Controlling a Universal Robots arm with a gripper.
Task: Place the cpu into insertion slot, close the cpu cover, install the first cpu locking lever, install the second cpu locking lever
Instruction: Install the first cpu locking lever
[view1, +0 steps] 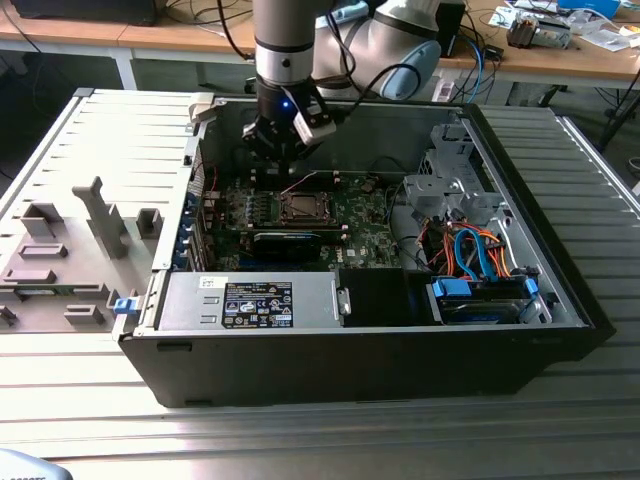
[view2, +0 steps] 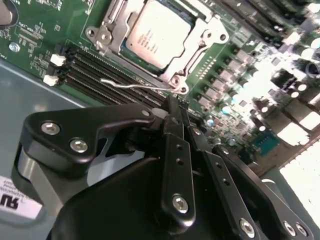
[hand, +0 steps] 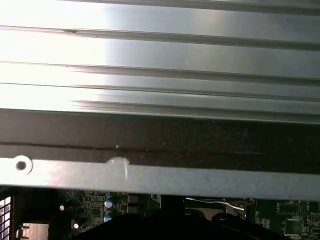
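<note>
1. The gripper (view2: 176, 107) hangs inside the open computer case (view1: 560, 290), just above the green motherboard (view1: 350, 232), its black fingers (view2: 175, 130) pressed together and holding nothing.
2. The cpu (view2: 157, 32) sits in the insertion slot (view1: 301, 208) on the motherboard, with the cpu cover (view2: 197, 47) lying closed around it.
3. A thin silvery locking lever (view2: 132, 86) lies beside the cover, between the cover and the fingertips, near the black memory slots (view2: 95, 70).

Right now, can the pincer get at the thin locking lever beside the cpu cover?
Probably yes. In the second wrist view the pincer sits close to the locking lever, beside the cpu cover, with nothing between them.
</note>
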